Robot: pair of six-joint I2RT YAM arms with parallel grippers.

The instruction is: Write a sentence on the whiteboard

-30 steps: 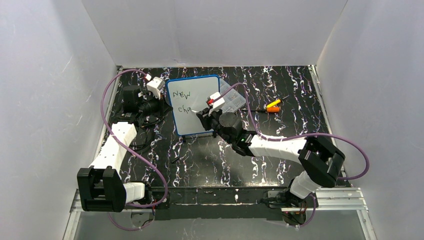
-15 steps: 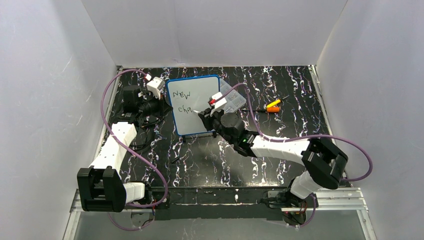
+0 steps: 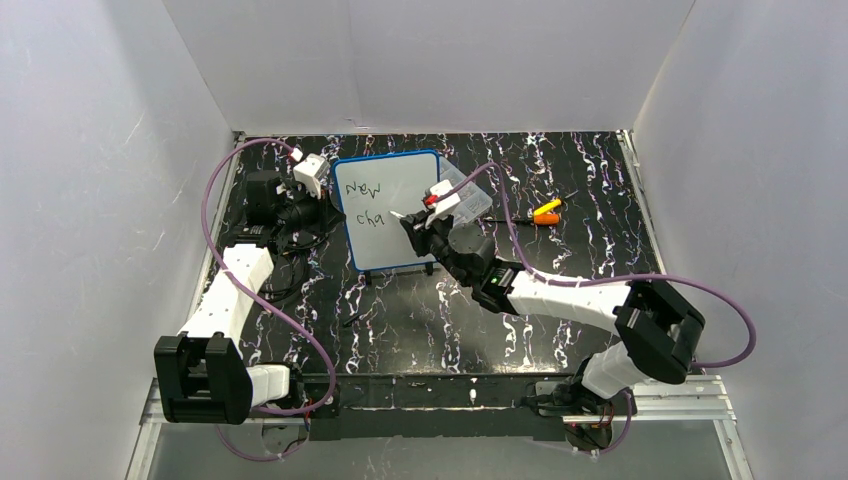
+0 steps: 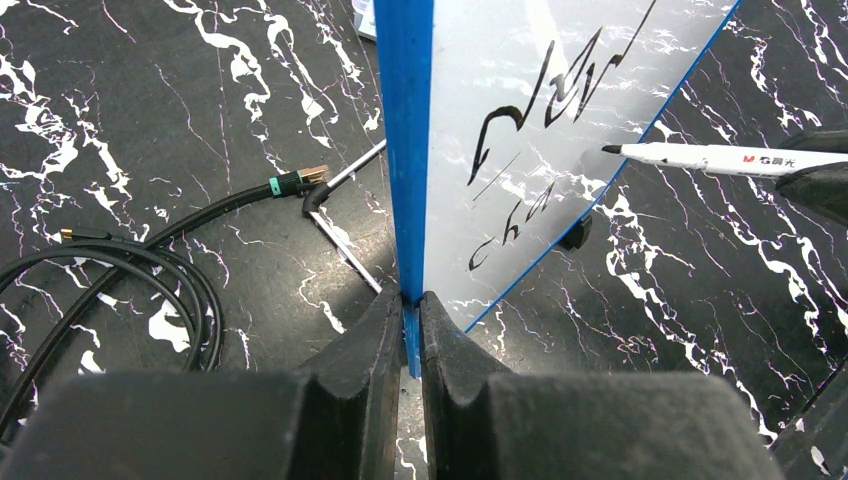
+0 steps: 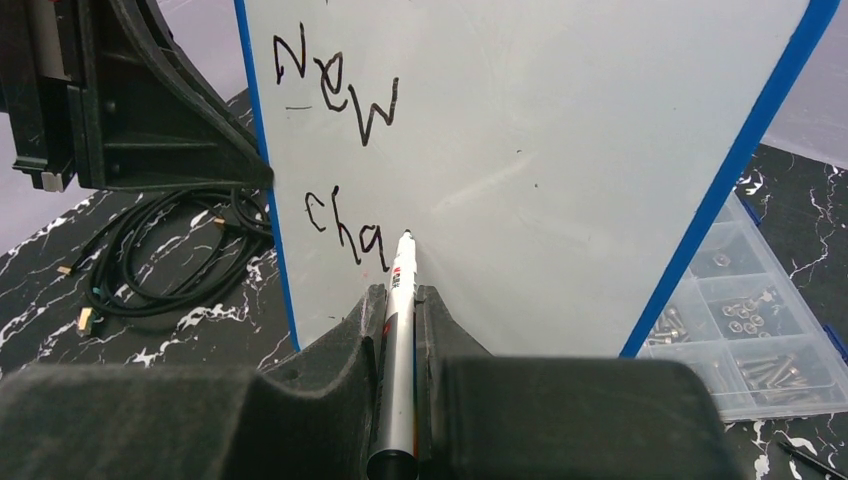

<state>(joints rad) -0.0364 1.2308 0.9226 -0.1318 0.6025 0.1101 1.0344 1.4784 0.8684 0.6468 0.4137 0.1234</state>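
The whiteboard (image 3: 390, 205) stands upright on its edge, blue frame all round. My left gripper (image 4: 411, 300) is shut on its left frame edge (image 4: 404, 150). The sentence reads "New" (image 5: 335, 85) with "Cha" (image 5: 345, 228) below it in black. My right gripper (image 5: 400, 295) is shut on a white and silver marker (image 5: 399, 340). Its tip (image 5: 406, 236) sits just right of the "a", at or barely off the board. From the left wrist the marker (image 4: 720, 157) points at the board (image 4: 520, 90) from the right.
A clear compartment box (image 3: 468, 198) with screws lies behind the board's right edge, also in the right wrist view (image 5: 740, 330). An orange and yellow tool (image 3: 546, 211) lies further right. Black cables (image 4: 120, 270) coil on the marble table left of the board.
The right gripper has shifted the marker tip a little up and to the right of "Cha". The writing looks the same. The left arm and board have held still.
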